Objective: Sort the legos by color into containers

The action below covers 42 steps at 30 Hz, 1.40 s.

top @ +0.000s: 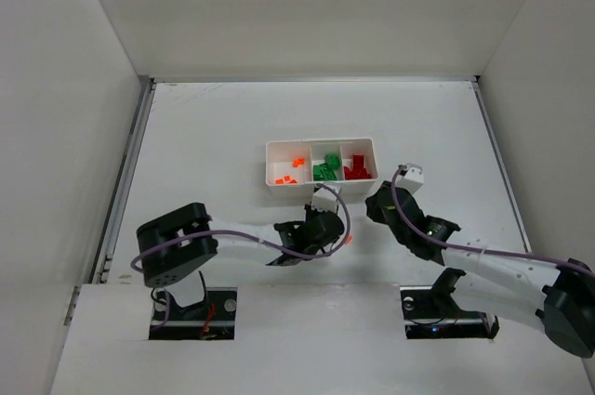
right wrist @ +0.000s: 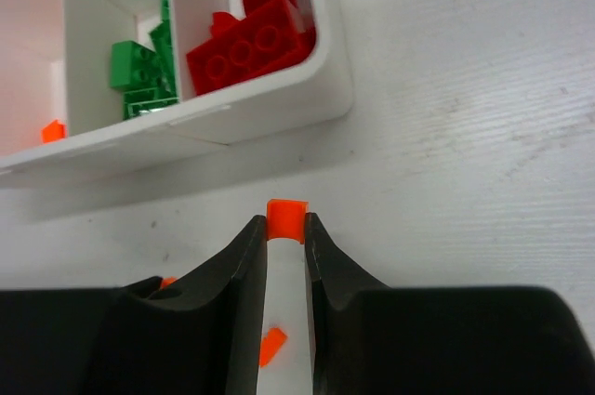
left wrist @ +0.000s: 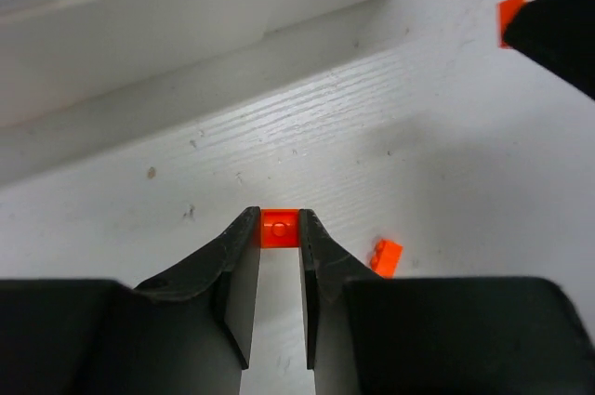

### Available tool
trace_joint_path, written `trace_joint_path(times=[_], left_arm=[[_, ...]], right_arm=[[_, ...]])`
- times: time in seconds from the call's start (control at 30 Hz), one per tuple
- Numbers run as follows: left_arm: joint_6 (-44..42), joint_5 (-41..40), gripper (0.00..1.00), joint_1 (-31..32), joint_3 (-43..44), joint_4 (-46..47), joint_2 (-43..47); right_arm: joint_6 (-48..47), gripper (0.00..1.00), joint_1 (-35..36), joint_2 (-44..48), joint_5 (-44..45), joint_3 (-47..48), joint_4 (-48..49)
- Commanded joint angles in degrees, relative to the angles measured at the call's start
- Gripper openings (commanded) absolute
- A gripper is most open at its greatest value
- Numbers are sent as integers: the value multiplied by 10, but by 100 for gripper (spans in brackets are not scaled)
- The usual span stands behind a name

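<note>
Orange brick (right wrist: 286,220) near tray (right wrist: 279,102) wall

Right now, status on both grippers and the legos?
Left gripper shut on orange brick. Right gripper shut on orange bit, in front of tray. Stray orange piece beside left gripper.

Build of left arm (top: 246,231): white tube links, black joint housings, bulky black shoulder block. Build of right arm (top: 497,270): same. Purple-grey cable (top: 348,217) loops loose along each arm. White camera box (top: 410,175) at wrist. Black base mount (top: 456,321) under each arm. Fingers of left hand (left wrist: 279,228) and right hand (right wrist: 285,228): matte black, flat inner faces, tapered tips.
</note>
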State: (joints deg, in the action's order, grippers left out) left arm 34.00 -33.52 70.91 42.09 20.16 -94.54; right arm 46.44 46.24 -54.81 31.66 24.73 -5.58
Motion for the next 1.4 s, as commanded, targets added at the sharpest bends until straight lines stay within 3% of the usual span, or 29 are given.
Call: trace_joint_path(times=[0.0,0.2,0.47,0.6,0.7,0.77,0.87,1.13,1.27,1.37], left_arm=[[6,-30,10,2,-36,1,100],[27,-50,10,-12,-113,-33,250],[48,-60,10,-52,-169,-97,403],[44,-54,11,-79,-174,-112,444],[37,-45,12,-98,-169,-109,451],[27,-40,12,-109,-161,-104,444],[14,-28,12,-129,-148,-84,428],[-27,32,13,-205,-89,-2,322],[-42,55,15,-235,-53,29,250],[-55,56,21,-253,-28,47,197]], right_arm=[[-27,23,13,-23,-15,65,46],[-55,23,28,-151,-62,165,123],[-65,24,32,-338,-102,320,158],[-61,29,32,-388,-113,377,159],[-58,41,32,-405,-121,401,153],[-58,50,32,-399,-115,395,153],[-58,53,32,-372,-107,363,158],[-52,26,72,-219,-35,184,125],[-14,27,109,-131,-4,103,59],[12,36,142,-83,2,69,-4]])
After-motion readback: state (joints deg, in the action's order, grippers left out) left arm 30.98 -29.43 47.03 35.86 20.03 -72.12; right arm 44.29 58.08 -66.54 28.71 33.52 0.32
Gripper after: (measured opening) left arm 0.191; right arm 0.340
